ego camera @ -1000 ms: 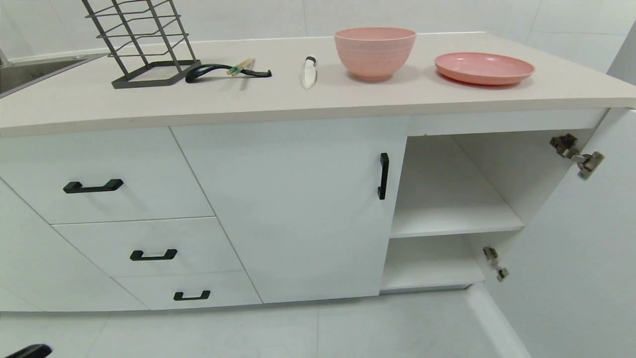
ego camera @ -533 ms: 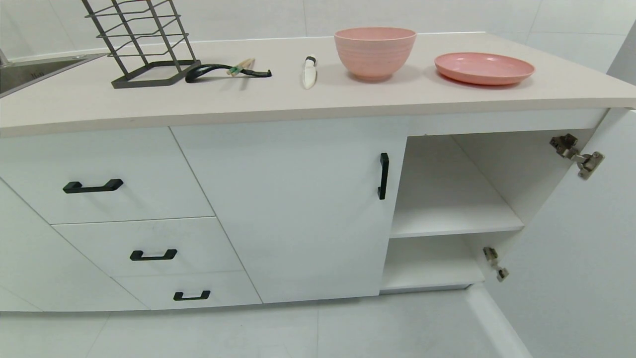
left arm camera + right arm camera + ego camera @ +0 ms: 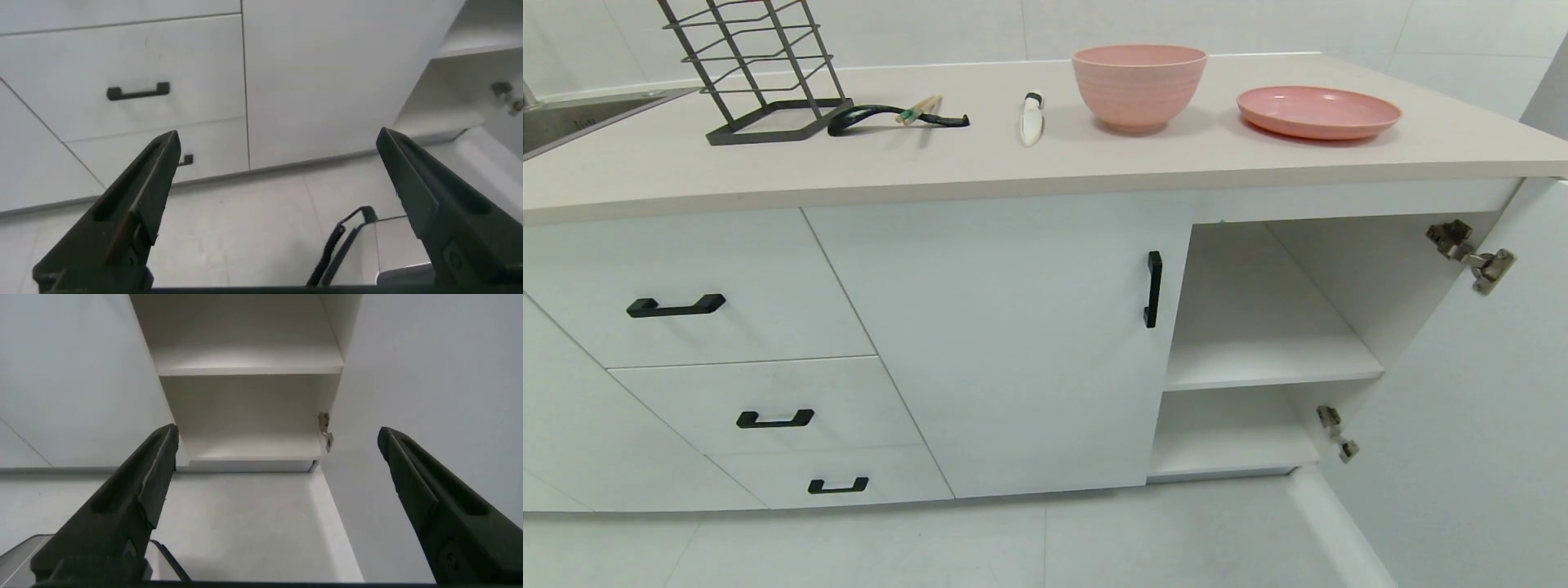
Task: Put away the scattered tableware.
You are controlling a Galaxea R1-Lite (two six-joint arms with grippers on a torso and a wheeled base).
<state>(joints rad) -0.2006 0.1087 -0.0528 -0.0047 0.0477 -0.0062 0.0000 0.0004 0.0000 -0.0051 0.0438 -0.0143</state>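
On the counter (image 3: 1258, 163), in a loose row from left to right: rack (image 3: 760, 133), spoon (image 3: 843, 122), chopsticks (image 3: 920, 109), knife (image 3: 1032, 120), bowl (image 3: 1138, 86), plate (image 3: 1318, 112). Rack upright, near the sink (image 3: 572, 118). Spoon black, just beside the rack's base, with the chopsticks crossing its handle. Knife white with a dark band, lying between chopsticks and bowl, apart from both. Bowl pink, upright, mouth up. Plate pink, flat, to the right of the bowl, near it but apart.

Under the counter, at left: 3 drawers (image 3: 686, 261), all shut, each with a black handle. In the middle: 1 shut door (image 3: 1013, 343) with an upright black handle (image 3: 1152, 288). At right: an open cabinet (image 3: 1364, 269) with 1 shelf (image 3: 1258, 359) above its bottom board, and its open door (image 3: 1462, 408) swung out to the right on 2 hinges (image 3: 1474, 257).

Released, fingers spread wide: left gripper (image 3: 278, 137), low over the floor, facing the drawers. Likewise released, fingers well apart: right gripper (image 3: 278, 431), low before the open cabinet, facing the shelf and the lower hinge.
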